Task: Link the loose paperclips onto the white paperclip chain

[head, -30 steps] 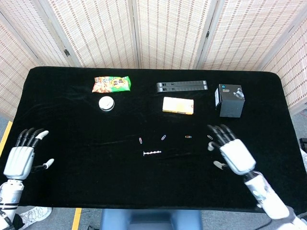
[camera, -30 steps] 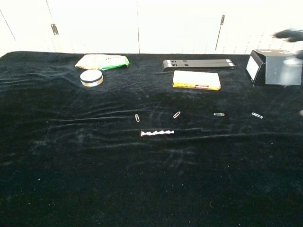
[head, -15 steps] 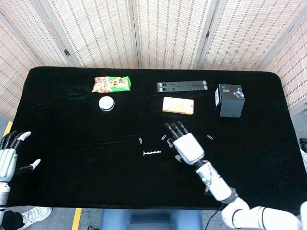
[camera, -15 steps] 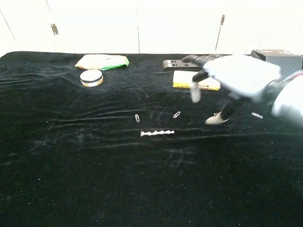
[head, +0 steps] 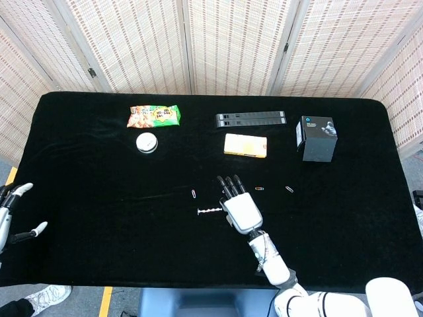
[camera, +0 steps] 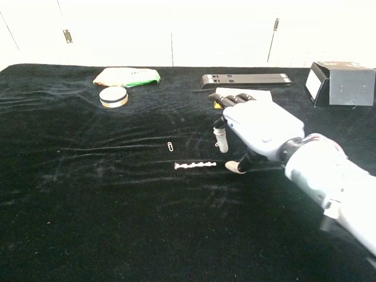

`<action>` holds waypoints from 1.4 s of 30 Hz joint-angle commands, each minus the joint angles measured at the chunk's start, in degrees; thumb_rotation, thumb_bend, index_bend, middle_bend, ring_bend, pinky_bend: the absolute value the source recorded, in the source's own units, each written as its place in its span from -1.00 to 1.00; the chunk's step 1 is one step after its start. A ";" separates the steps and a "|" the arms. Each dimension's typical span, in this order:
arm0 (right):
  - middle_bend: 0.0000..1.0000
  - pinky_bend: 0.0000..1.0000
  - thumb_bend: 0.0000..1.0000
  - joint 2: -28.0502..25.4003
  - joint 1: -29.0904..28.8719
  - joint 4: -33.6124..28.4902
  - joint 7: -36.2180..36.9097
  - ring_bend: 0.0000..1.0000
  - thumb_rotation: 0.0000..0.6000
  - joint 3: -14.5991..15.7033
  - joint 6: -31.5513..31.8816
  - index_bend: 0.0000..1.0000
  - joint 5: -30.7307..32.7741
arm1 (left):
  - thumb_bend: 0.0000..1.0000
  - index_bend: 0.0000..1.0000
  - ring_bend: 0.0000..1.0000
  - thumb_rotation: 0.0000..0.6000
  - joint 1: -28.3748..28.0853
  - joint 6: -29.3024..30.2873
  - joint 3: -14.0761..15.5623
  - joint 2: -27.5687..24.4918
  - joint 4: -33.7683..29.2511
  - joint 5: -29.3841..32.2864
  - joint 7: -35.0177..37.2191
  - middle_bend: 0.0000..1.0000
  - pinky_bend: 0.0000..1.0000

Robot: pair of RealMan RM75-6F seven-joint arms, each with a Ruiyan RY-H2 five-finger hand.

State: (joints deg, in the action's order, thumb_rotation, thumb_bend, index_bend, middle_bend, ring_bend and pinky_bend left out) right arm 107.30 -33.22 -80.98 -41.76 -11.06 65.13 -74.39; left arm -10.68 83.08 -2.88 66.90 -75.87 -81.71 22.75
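Your right hand (head: 240,210) hovers palm-down over the middle of the black table (head: 99,218), fingers spread apart and holding nothing; in the chest view its thumb tip points left toward the right end of the white paperclip chain (camera: 194,165). The chain lies straight on the cloth, its right end just beside the hand. Your left hand (head: 9,214) shows only in the head view, at the table's near left edge, fingers apart and empty.

One loose paperclip (head: 193,193) lies just beyond the chain's left end. A coloured paperclip (head: 259,188) lies just right of your right hand's fingertips, and a further paperclip (head: 289,189) lies beyond that, nearer the right side.

Farther back stand a round tin (head: 147,142), a yellow packet (head: 245,145) and a black box (head: 315,138). At the far edge lie a snack bag (head: 153,115) and a long black case (head: 250,119).
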 commanded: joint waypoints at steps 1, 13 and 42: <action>-0.97 -1.00 -0.45 1.87 -1.17 2.09 -0.23 -0.98 1.00 -1.08 -0.40 0.15 1.24 | -0.52 -0.70 -0.83 1.00 0.44 -0.26 -0.47 -0.39 0.42 0.51 1.49 -0.59 -1.00; -0.96 -1.00 -0.45 5.80 -3.20 7.14 0.90 -0.98 1.00 -1.39 -1.33 0.15 3.18 | -0.49 -0.75 -0.84 1.00 2.55 -3.20 -2.71 -3.46 0.17 5.40 6.19 -0.59 -1.00; -0.97 -1.00 -0.38 11.20 -7.61 15.10 0.66 -0.98 1.00 -3.69 -3.98 0.15 7.99 | -0.32 -0.81 -0.86 1.00 5.07 -3.41 -4.66 -4.65 3.41 4.57 14.47 -0.59 -1.00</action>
State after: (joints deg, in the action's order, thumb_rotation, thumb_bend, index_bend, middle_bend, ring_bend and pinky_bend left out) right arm 118.39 -40.74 -66.01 -40.95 -14.69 61.22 -66.57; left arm -5.62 79.68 -7.53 62.25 -72.47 -77.13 37.22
